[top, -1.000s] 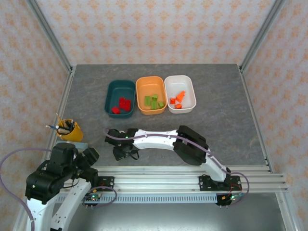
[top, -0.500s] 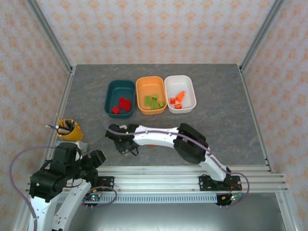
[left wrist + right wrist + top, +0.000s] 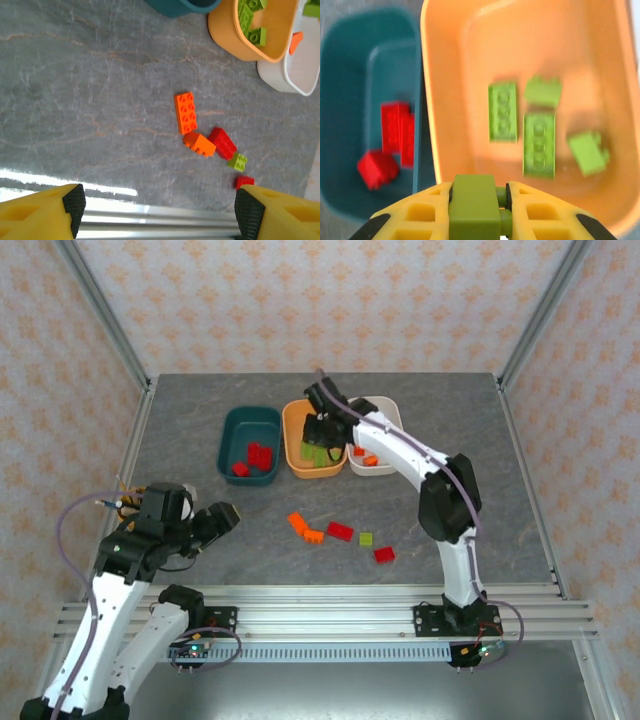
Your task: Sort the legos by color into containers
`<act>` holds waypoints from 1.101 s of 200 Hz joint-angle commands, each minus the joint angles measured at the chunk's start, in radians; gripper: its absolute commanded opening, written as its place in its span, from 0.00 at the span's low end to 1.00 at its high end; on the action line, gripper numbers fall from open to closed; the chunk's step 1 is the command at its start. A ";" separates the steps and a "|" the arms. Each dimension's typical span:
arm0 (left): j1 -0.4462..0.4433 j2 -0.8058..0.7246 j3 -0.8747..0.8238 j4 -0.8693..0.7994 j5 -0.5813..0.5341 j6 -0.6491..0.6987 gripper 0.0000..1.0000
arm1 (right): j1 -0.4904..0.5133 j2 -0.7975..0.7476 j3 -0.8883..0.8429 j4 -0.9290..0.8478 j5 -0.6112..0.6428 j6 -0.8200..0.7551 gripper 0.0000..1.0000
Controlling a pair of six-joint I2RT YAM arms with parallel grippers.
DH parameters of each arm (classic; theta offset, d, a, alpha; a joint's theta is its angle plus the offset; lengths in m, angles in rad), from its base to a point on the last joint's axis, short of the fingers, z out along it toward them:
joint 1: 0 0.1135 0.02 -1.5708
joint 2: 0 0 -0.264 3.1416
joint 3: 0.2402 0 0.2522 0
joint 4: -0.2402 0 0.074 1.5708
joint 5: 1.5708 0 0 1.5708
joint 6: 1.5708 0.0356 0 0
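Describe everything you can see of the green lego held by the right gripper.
The green lego is a lime plastic brick with a smooth face turned toward the wrist camera; its studs stick out on the right side. It is clamped in the right gripper, whose yellow jaws press its two sides. It sits upright above the orange tub, apart from the four green legos lying inside.

No legible text, label, brand, number or sign anywhere in view, on the table [image 3: 480,500] or elsewhere
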 commanded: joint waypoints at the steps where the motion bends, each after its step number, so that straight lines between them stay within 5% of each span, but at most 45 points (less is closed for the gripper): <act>1: -0.032 0.039 -0.012 0.133 -0.073 -0.026 0.81 | -0.042 0.135 0.153 -0.045 -0.072 -0.049 0.20; 68: -0.210 0.259 0.027 0.288 -0.247 -0.093 0.81 | -0.135 0.451 0.543 -0.115 -0.199 -0.037 0.24; 120: -0.310 0.415 0.089 0.354 -0.310 -0.135 0.81 | -0.141 0.480 0.573 -0.116 -0.236 -0.041 0.47; 181: -0.385 0.536 0.152 0.363 -0.317 -0.122 0.81 | -0.142 0.306 0.535 -0.170 -0.163 -0.052 0.55; 220: -0.403 0.659 0.249 0.308 -0.300 -0.195 0.80 | -0.141 -0.018 0.159 -0.054 -0.076 -0.069 0.55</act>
